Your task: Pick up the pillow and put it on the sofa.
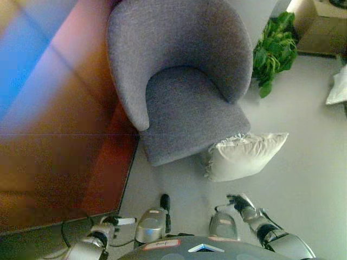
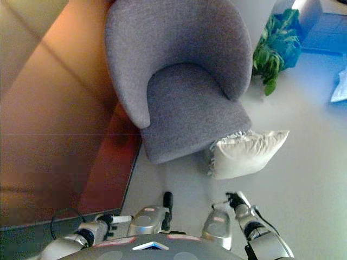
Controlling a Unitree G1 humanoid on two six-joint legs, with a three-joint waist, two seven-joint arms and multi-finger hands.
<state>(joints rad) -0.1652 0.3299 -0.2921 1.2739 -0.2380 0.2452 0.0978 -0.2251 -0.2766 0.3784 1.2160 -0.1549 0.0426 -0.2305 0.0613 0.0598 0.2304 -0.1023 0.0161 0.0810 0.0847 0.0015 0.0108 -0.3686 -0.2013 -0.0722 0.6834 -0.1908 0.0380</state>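
So far nothing is done: the white pillow (image 1: 246,156) leans on the floor against the grey armchair (image 1: 179,81); right hand (image 1: 239,203) seemingly loosely spread, left hand (image 1: 116,221) unclear.

Floor (image 1: 303,162): pale grey and smooth, it filled the right half and lower middle of the frame.
Panel (image 1: 59,135): a reddish-brown glossy panel covered the left side, its straight edge running down toward the lower left.
Plant (image 1: 275,51): a leafy green plant stood at the upper right, just beside the chair's right flank.
Cardboard box (image 1: 320,27): a tan box sat in the upper right corner, behind the plant.
White object (image 1: 339,86): something pale lay at the right edge; what it was could not be told.
Light: even and soft, with faint shadows on the floor.
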